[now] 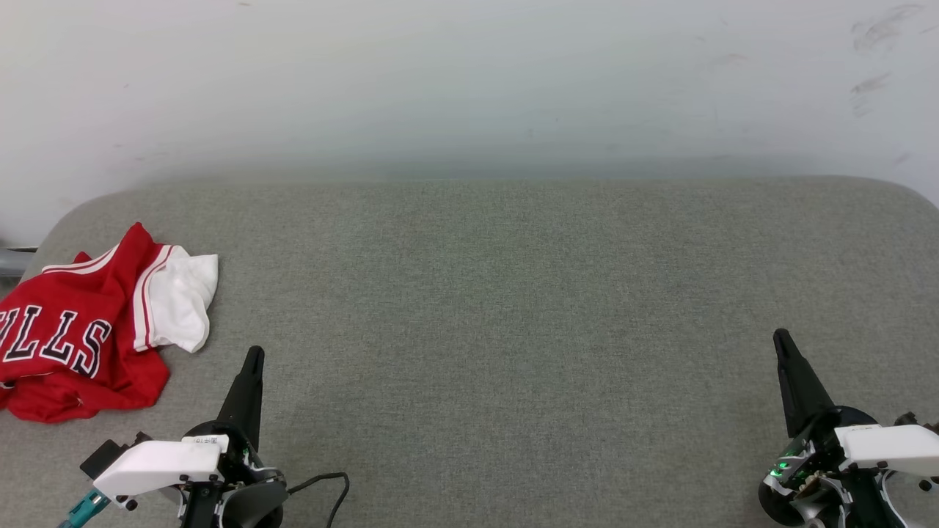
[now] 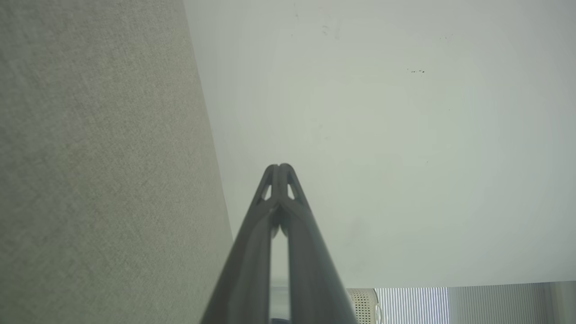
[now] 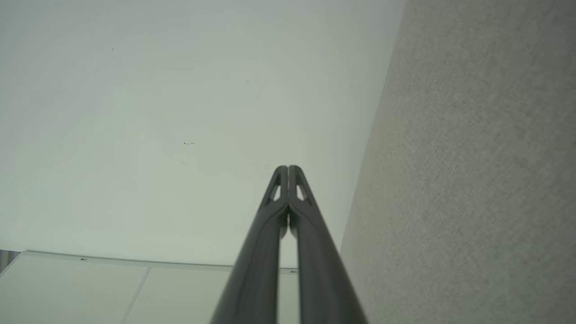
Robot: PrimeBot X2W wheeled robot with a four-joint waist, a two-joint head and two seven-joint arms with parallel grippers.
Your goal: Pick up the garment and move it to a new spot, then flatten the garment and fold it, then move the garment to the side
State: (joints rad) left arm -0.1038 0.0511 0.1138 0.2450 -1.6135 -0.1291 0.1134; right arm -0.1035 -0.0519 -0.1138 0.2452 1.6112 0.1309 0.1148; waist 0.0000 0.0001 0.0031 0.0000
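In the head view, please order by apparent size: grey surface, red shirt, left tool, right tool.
1. grey surface
2. red shirt, cut by the left edge
3. left tool and right tool look alike, so unranked
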